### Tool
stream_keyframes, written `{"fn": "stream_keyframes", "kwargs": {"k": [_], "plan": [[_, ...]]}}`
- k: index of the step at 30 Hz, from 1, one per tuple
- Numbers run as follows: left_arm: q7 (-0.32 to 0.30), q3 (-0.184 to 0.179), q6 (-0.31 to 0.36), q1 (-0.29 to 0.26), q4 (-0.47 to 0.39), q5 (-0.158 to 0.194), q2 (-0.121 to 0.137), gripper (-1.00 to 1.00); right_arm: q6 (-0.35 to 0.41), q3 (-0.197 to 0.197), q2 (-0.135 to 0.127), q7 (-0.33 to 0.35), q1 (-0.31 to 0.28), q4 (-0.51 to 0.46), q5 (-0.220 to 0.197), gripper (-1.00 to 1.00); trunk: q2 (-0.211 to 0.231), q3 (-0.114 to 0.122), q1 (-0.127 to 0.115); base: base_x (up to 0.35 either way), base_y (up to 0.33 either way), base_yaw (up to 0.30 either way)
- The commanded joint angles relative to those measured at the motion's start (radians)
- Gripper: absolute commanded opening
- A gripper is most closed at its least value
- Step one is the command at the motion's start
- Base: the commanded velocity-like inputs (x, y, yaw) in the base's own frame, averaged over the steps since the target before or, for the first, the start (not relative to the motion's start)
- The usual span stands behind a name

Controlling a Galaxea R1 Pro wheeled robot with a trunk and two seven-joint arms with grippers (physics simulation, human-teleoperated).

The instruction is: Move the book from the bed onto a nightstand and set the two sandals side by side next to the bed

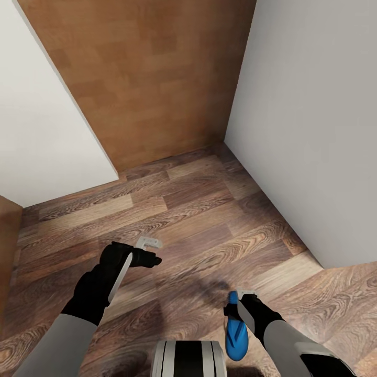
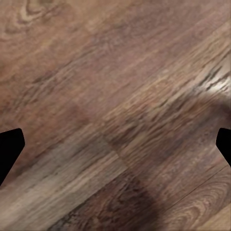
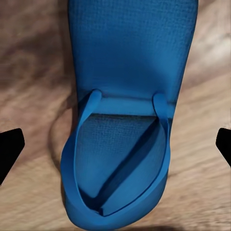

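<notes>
Right tool point(image 1: 242, 302), fingers apart, directly over blue sandal point(image 1: 235, 335), long axis running back toward robot.

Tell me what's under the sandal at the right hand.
Under the sandal only wood-plank floor shows around its edges. The patch directly beneath the sole is covered, so I can't see it. The right hand is at its heel end; whether it grips the sandal is unclear.

Open brown wood-plank floor point(image 1: 173, 209) stretches ahead, plenty of room to pass both tools down the middle. Tall white wall point(image 1: 314, 131) closes off the right, white panel point(image 1: 42, 120) blocks the left, narrowing to a wooden-backed corner point(image 1: 157, 73) dead ahead.
</notes>
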Motion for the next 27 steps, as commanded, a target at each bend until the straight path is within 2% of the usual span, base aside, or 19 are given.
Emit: {"fn": "stream_keyframes", "kwargs": {"k": [1, 27], "plan": [[-0.004, 0.000, 0.004, 0.000, -0.001, -0.003, 0.000, 1.00, 0.004, -0.008, 0.001, -0.004, 0.000, -0.002, 0.000, 1.00, -0.001, -0.005, 0.000, 0.000, 0.000, 0.000], [-0.006, 0.000, 0.004, 0.000, -0.008, -0.004, 0.000, 1.00, 0.004, -0.008, 0.000, -0.003, 0.000, -0.002, -0.001, 1.00, -0.001, -0.008, 0.001, 0.000, 0.000, 0.000]]}}
